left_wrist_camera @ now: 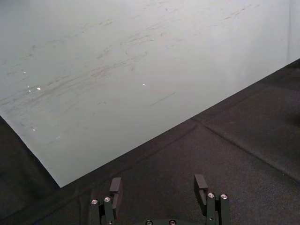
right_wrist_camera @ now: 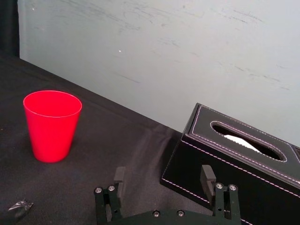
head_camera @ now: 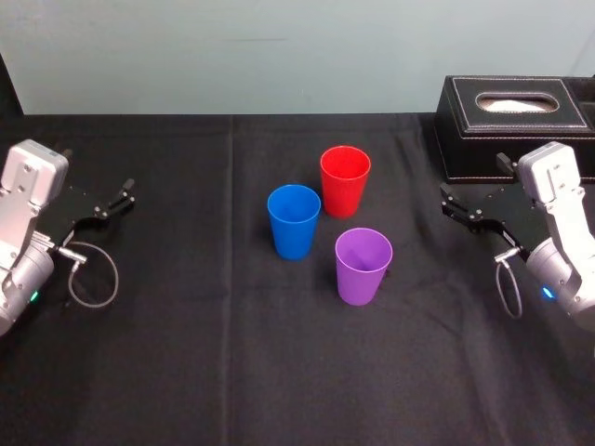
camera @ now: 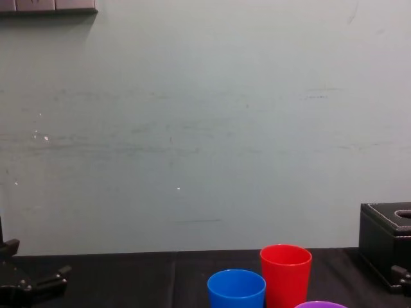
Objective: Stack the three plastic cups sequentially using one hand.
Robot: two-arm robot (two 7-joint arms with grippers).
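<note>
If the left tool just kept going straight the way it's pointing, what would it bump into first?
The way looks free: ahead of the left tool lies black cloth, then the pale wall, likely the first thing met, though depth is unclear.

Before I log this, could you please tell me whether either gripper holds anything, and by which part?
Nothing is held: the left gripper and the right gripper are open; the red cup, blue cup and purple cup stand free.

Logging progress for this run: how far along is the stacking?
Nothing stacked yet: the red cup, blue cup and purple cup stand upright, apart. Nothing in hand: the left gripper and right gripper are open, out at the sides. All stacking is left.
</note>
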